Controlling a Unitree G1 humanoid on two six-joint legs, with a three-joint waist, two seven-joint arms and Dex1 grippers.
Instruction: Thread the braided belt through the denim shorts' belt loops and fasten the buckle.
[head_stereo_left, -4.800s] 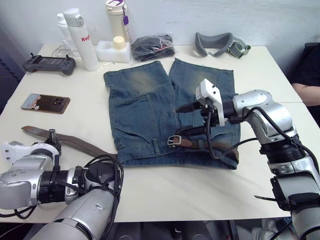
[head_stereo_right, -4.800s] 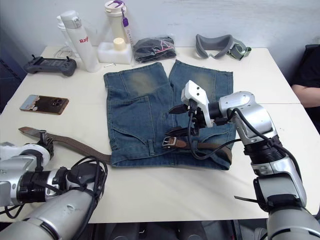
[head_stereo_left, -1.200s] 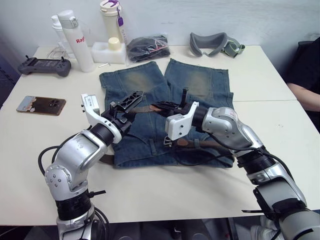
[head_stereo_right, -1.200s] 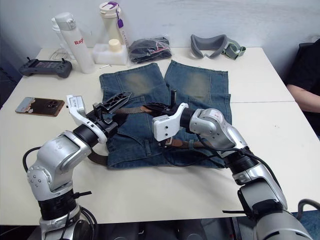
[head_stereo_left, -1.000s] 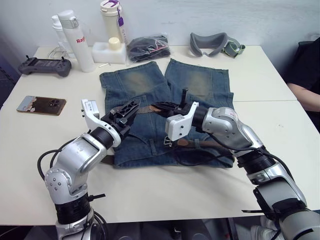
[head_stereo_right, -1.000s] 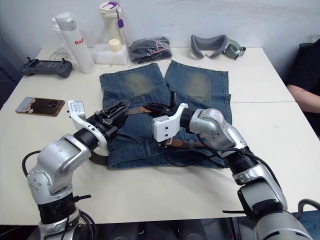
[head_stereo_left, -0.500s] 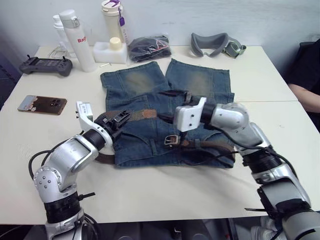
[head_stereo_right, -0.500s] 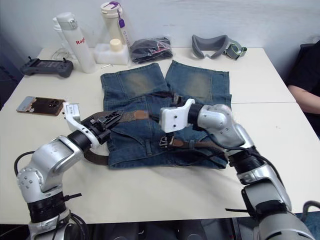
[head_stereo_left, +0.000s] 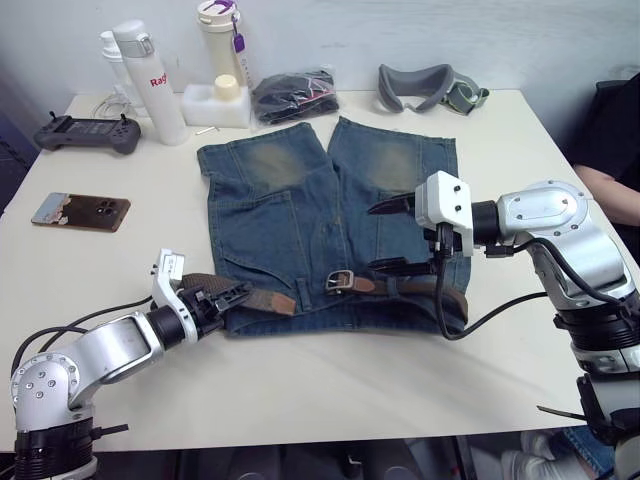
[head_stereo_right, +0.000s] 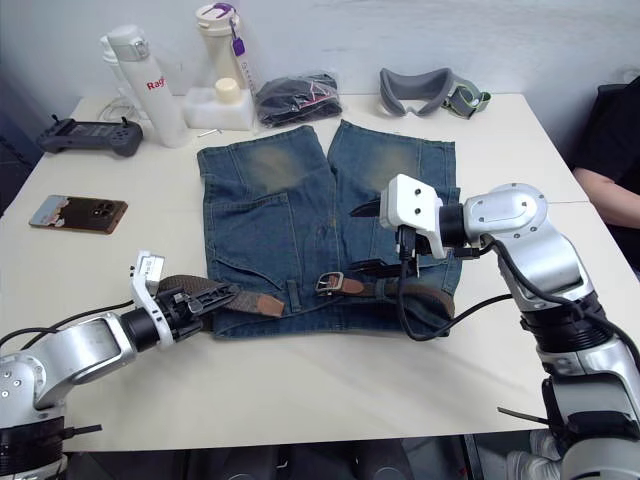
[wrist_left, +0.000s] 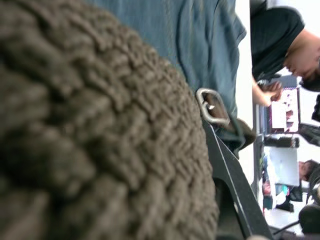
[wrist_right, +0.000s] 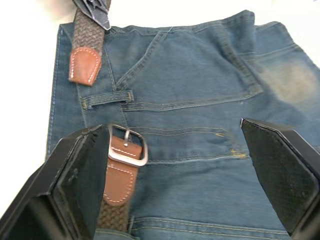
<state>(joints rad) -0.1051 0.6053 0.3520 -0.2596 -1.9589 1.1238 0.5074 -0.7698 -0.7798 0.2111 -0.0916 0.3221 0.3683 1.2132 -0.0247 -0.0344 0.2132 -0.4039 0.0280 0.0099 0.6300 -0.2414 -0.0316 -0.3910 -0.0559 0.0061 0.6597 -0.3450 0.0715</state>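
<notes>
Left hand (head_stereo_left: 222, 298) clamps the braided belt (head_stereo_left: 255, 296) near its leather tip, at the denim shorts (head_stereo_left: 300, 215) waistband's left corner on the desk (head_stereo_left: 330, 385). Right hand (head_stereo_left: 392, 237) gapes wide above the buckle (head_stereo_left: 341, 281). Belt looks limp and light; best gripped by its stiffer tip.

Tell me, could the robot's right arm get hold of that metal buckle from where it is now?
Probably yes. The right gripper hangs open just above the denim shorts, and the buckle lies bare on the waistband, close below it, with nothing on top. The left gripper is busy at the belt's other end.
</notes>
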